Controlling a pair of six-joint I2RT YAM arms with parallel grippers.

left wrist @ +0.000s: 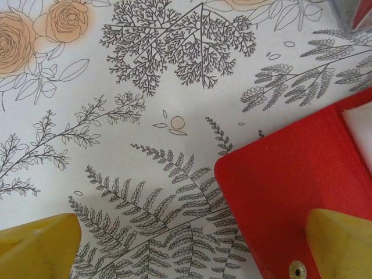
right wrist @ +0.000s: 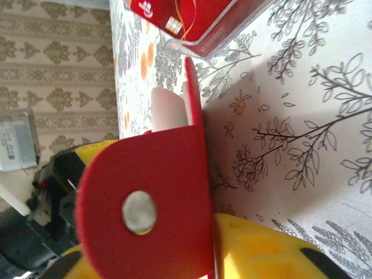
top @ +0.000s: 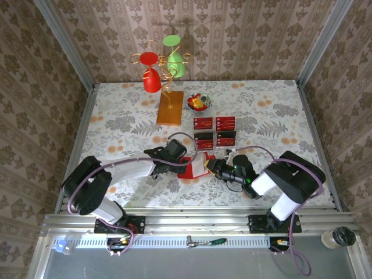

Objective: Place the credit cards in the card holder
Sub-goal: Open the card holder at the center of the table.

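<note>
The flat glossy red folding card holder (top: 196,166) lies open on the floral-printed bench (top: 116,116), near its front edge and between the two arms. The left pincer (top: 182,158) reaches it from the left with its jaws apart. In the left wrist view one yellow fingertip (left wrist: 343,244) sits over the holder's red panel, just above a small metal snap (left wrist: 297,269), and the other fingertip (left wrist: 35,250) is over bare bench.

The right pincer (top: 213,165) comes in from the right and has its jaws partly open around the holder's flap. In the right wrist view that red flap (right wrist: 151,174) stands up off the bench with its silver snap stud (right wrist: 138,212) facing the camera. Yellow fingers (right wrist: 267,250) are on either side of it, and the pale lining (right wrist: 168,107) shows behind.

Small flat credit cards (top: 224,122), red ones with gold lettering and two dark ones, lie in two columns in a clear plastic tray (right wrist: 232,35) just beyond the holder. None is in the holder.

Farther back are a wire stand (top: 168,70) with a red and a green cup on an orange base, and a small bowl (top: 199,103).
</note>
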